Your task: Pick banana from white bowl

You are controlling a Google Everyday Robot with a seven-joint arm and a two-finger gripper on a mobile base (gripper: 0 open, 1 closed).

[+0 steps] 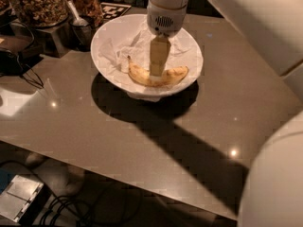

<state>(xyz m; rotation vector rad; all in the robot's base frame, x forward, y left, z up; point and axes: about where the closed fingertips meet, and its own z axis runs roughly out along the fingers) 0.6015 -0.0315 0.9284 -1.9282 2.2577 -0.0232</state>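
The white bowl (102,39) stands on the table at the upper middle, lined with crumpled white paper. The yellow banana (176,74) lies in its front half, curved, with its stem toward the left. My gripper (157,73) hangs straight down from the white wrist above the bowl. Its tip is at the middle of the banana, whose middle part it hides.
Glass jars of nuts (38,4) and a metal scoop (75,14) stand at the back left, beside a fiducial tag (113,8). Black cables (21,72) lie at the left edge. My white arm (265,22) crosses the upper right. Boxes and cables (21,200) lie on the floor below the table's front edge.
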